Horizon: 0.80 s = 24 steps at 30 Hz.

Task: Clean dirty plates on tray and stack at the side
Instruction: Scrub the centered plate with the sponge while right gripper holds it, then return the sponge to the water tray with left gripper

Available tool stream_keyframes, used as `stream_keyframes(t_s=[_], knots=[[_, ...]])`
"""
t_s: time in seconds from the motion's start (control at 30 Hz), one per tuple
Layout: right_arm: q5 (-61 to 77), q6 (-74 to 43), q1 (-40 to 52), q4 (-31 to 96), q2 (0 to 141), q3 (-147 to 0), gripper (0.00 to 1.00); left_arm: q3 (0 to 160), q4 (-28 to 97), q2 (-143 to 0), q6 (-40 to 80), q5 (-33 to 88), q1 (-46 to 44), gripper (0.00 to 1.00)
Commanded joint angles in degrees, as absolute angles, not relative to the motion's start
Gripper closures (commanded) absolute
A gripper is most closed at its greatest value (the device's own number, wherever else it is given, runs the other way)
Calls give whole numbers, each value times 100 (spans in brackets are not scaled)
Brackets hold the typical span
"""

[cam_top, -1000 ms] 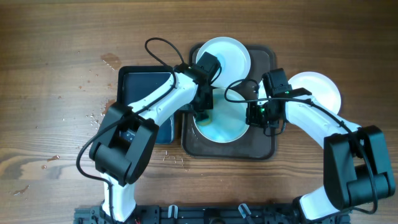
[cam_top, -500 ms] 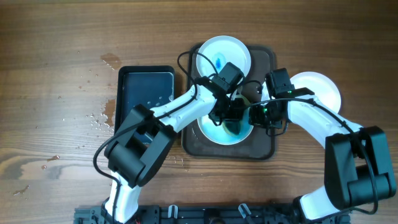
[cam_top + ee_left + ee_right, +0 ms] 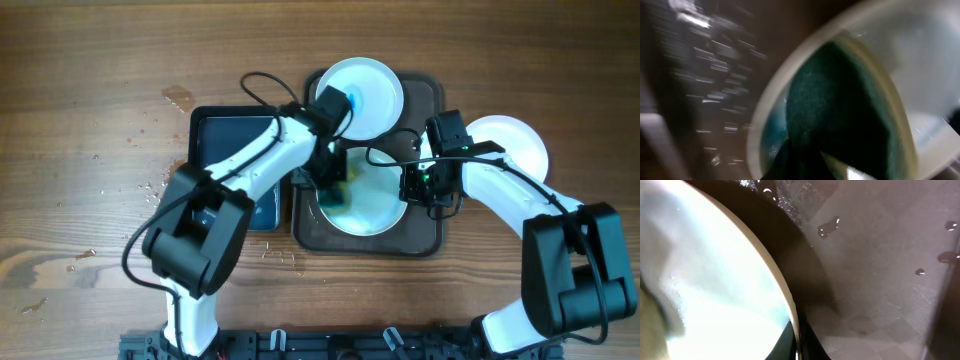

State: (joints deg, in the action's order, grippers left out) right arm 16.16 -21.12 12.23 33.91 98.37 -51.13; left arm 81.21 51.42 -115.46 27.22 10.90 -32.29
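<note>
Three white plates show overhead. One plate [image 3: 372, 205] lies at the front of the dark brown tray [image 3: 425, 238], wet with a pale blue film. A second plate [image 3: 372, 88] with a blue smear lies at the tray's back. A plain white plate [image 3: 515, 140] sits on the table to the right. My left gripper [image 3: 333, 190] is shut on a green sponge [image 3: 840, 115] and presses it on the front plate's left part. My right gripper [image 3: 410, 186] is shut on that plate's right rim [image 3: 785, 295].
A narrower black tray [image 3: 225, 140] with water stands left of the brown tray. Water drops [image 3: 150, 190] spot the wooden table to its left and in front. Cables loop over both arms above the trays.
My left gripper swept the sponge from the plate's left side to its middle and back to the left. The blue film has spread thinner. My right gripper has kept still on the rim.
</note>
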Motion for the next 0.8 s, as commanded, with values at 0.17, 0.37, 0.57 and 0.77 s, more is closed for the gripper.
stream_keyframes(t_s=[0.17,0.37,0.57,0.77], knots=[[1339,-2045,1232,3406,9977,-5087,96,8162,5076,-10315,2722,1778,-2871,96],[1326,-1756,1232,3192,9977,-5087,96,8160,6073,-9345,2611,440,-1645,96],[1317,-1671,1232,3087,9963,-5124,96,6803,5463,-9647,2574,-10,-600,96],[1291,-1481,1238,4705,9480,-6082,96,6593,5297,-9498,2613,141,-523,54]])
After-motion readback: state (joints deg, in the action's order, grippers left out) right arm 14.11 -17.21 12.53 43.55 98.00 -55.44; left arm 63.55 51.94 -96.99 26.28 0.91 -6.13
